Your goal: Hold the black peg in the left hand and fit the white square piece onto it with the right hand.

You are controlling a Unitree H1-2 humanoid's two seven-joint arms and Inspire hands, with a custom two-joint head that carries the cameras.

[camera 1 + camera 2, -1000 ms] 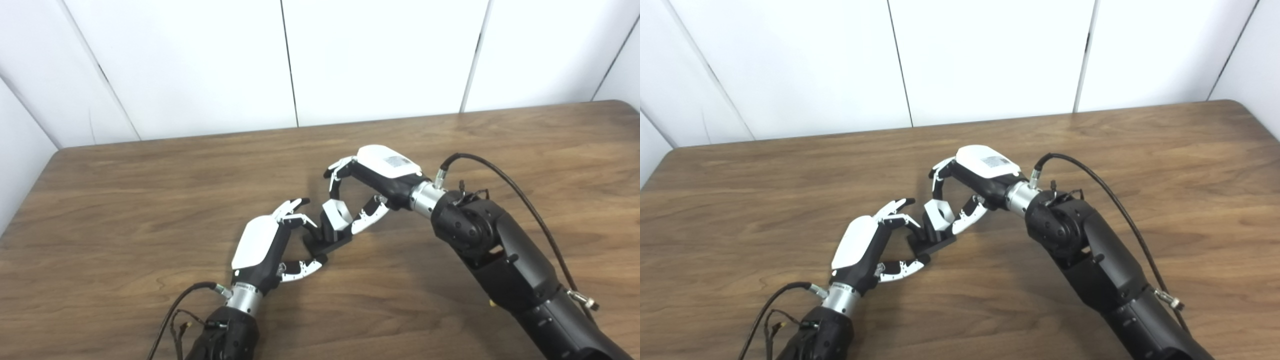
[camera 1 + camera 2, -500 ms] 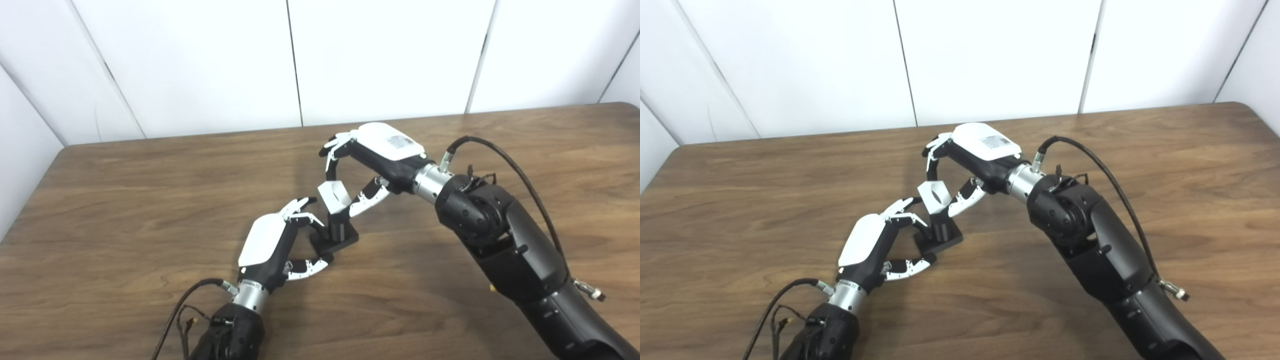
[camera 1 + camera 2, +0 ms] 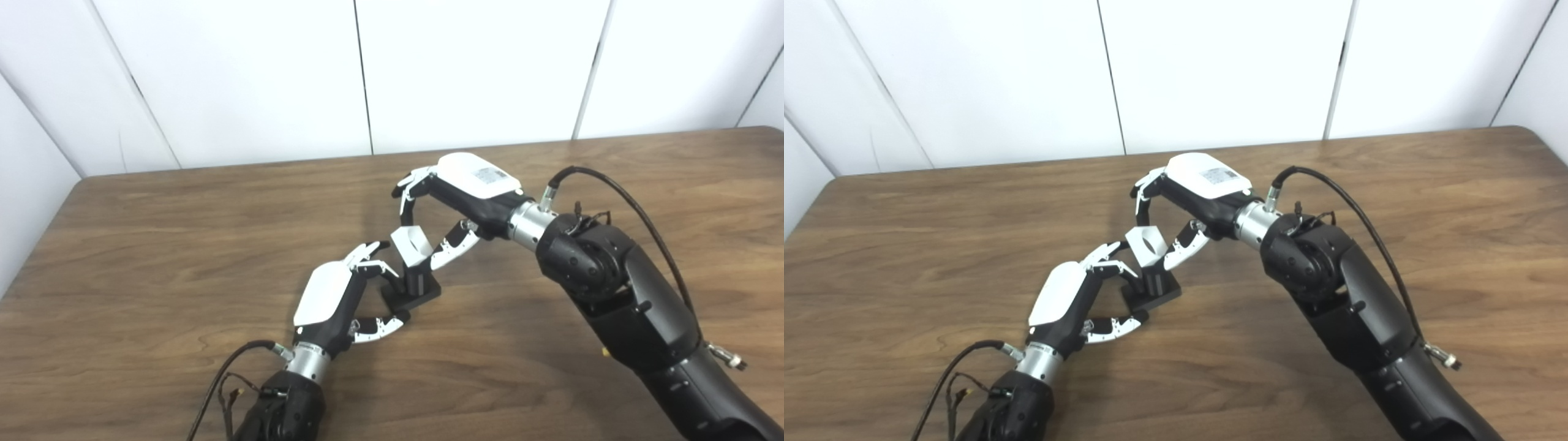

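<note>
a brown wooden desk [image 3: 153, 233] seen from above, with white wall panels behind its far edge. two robot arms reach in from the near edge and meet near the middle of the desk.

the black peg [image 3: 416, 283] stands upright on a flat black base that rests on the desk surface, its long axis pointing straight up. the left hand [image 3: 334, 297] sits just beside it on the near-left side, fingers curled toward the peg and thumb reaching under toward the base; it appears to brace the peg, but whether the fingers truly clamp it cannot be told from here.

the right hand [image 3: 456, 205] comes in from the far-right side, held above the desk. it pinches the white square piece [image 3: 411, 245] between its fingertips and thumb. the piece is tilted, its round hole facing partly toward the camera rather than straight down. it hangs directly over the top of the peg, touching it or nearly so; it does not look seated.

the coming move likely turns on this: the hole's axis leans while the peg's axis is vertical, so the piece probably needs levelling before it goes down.

the desk is bare all around the two hands, with open room toward every edge. the left fingers crowd the peg's near-left side, so the far-right side gives the freer approach.
</note>
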